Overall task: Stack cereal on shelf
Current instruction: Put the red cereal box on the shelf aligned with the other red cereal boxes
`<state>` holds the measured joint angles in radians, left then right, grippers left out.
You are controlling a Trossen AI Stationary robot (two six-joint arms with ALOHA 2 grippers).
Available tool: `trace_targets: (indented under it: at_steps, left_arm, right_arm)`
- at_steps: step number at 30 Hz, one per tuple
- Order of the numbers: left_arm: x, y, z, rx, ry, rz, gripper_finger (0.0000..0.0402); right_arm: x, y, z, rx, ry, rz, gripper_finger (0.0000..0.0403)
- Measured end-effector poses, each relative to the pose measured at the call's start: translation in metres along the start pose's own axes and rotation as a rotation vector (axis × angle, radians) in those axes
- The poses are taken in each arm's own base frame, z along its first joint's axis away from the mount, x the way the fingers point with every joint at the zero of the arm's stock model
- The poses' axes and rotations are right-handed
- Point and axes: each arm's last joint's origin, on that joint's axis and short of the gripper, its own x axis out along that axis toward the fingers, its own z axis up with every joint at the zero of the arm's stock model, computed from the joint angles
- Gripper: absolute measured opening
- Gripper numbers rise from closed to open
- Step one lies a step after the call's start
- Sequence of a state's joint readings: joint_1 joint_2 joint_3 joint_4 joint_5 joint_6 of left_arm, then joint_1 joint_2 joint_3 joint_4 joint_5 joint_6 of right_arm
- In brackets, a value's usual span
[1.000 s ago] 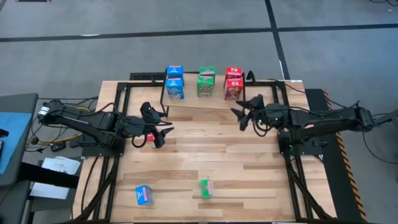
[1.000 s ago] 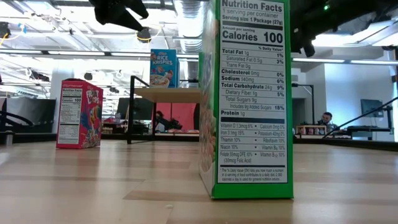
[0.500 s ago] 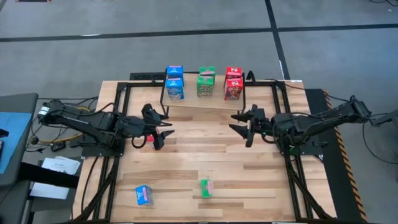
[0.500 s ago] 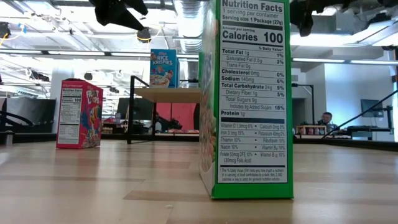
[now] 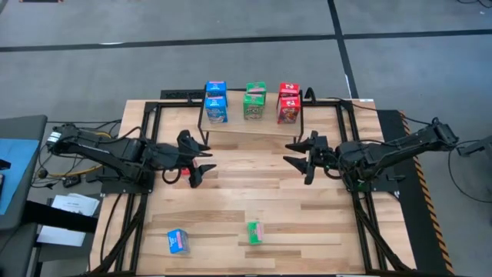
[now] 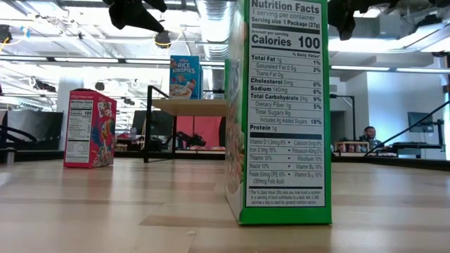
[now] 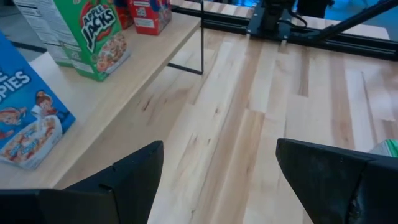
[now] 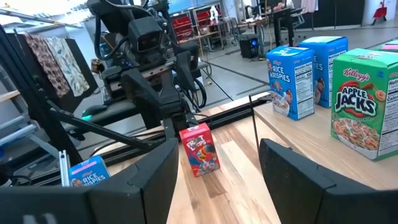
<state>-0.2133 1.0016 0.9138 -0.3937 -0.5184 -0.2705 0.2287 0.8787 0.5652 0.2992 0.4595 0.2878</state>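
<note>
The shelf stands at the table's far side and carries two blue, two green and two red cereal boxes, stacked in pairs. A red box stands upright on the table, partly under my left arm. A blue box and a green box stand near the front edge. My left gripper is open and empty, raised above the table just right of the red box. My right gripper is open and empty, raised in front of the shelf's right end.
Black frame rails run along the table's left, right and far sides. The green box fills the middle of the low view. Bare wood lies between the two grippers.
My right gripper has drawn back from the shelf toward the table's near edge, still open. The boxes have not moved.
</note>
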Motion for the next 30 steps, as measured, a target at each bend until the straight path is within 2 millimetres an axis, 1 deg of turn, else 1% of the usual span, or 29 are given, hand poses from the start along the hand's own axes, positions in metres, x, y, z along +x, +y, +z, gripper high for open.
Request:
trace_targets:
  at_steps: [4,10,14,16,19,23,27,30]
  left_arm:
    - [0.000,0.000,0.000,-0.006,-0.002,-0.002,0.0303]
    - [0.000,-0.001,0.000,0.004,0.011,-0.048,0.0304]
    - [0.002,0.003,0.001,0.022,0.022,-0.054,0.0319]
    - [0.001,0.006,0.005,0.022,0.035,-0.065,0.0331]
    - [-0.002,0.012,0.015,-0.030,0.037,-0.047,0.0350]
    - [-0.011,0.020,0.026,-0.158,0.079,-0.006,0.0368]
    - [-0.017,0.022,0.027,-0.260,0.128,0.008,0.0371]
    - [-0.019,0.022,0.024,-0.318,0.179,0.008,0.0371]
  right_arm:
    - [0.000,0.000,0.000,0.000,0.000,0.000,0.0249]
    - [0.000,0.000,-0.001,-0.006,0.012,-0.004,0.0249]
    - [0.000,-0.001,-0.003,-0.015,0.031,-0.010,0.0249]
    - [0.000,-0.001,-0.003,-0.015,0.033,-0.010,0.0249]
    - [0.000,-0.001,-0.003,-0.015,0.035,-0.001,0.0249]
    - [0.000,-0.001,-0.003,-0.015,0.035,0.001,0.0249]
    - [0.000,-0.001,-0.003,-0.016,0.036,0.003,0.0249]
    - [0.000,-0.001,-0.004,-0.017,0.038,0.002,0.0249]
